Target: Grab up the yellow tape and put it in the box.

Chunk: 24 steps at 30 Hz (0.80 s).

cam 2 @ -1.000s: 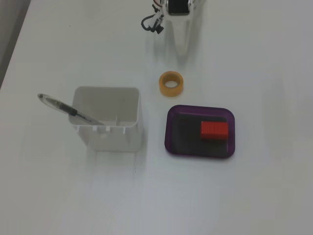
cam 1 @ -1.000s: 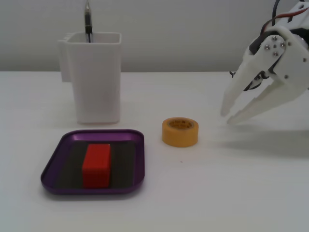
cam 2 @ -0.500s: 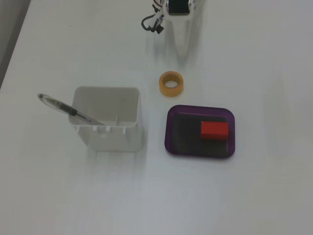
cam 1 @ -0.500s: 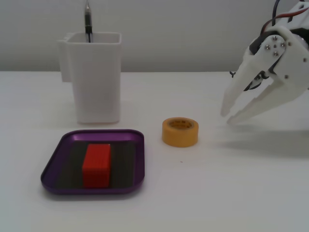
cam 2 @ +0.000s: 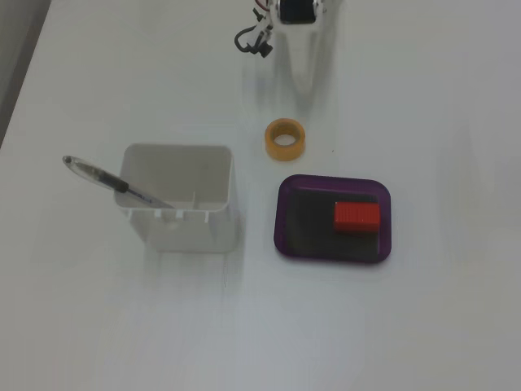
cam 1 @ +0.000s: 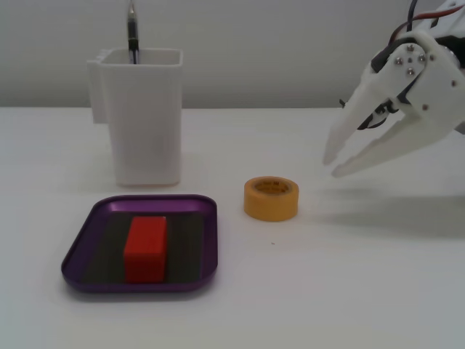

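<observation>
Gripper (cam 1: pixel 330 166) hung empty above my table, jaws parted narrowly, near the yellow tape (cam 1: pixel 270 198) lying beside the box (cam 1: pixel 207 240). Correct approach: widen, descend squarely astride the roll.

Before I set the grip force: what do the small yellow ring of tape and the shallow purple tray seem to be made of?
The yellow ring of tape looks like matte paper masking tape, though the dull surface leaves it open. The shallow purple tray looks like metal, with a glossy rim catching light; coated plastic is possible.
</observation>
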Each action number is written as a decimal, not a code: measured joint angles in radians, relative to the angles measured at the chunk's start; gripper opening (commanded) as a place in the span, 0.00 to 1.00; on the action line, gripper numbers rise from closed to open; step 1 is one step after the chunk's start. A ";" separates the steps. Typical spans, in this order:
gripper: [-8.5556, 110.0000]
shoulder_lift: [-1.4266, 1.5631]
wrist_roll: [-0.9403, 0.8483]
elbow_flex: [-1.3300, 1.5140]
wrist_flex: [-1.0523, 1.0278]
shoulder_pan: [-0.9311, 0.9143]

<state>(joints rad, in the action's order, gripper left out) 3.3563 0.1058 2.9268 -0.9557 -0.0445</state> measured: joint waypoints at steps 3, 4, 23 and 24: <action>0.07 -0.015 0.000 -0.028 0.000 0.000; 0.07 -0.037 0.000 -0.034 0.000 0.003; 0.23 -1.127 -0.084 -0.657 -0.028 -0.049; 0.23 -1.180 -0.084 -0.681 -0.028 -0.048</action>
<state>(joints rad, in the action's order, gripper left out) 2.1767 0.0215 2.2457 -0.9833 -0.0920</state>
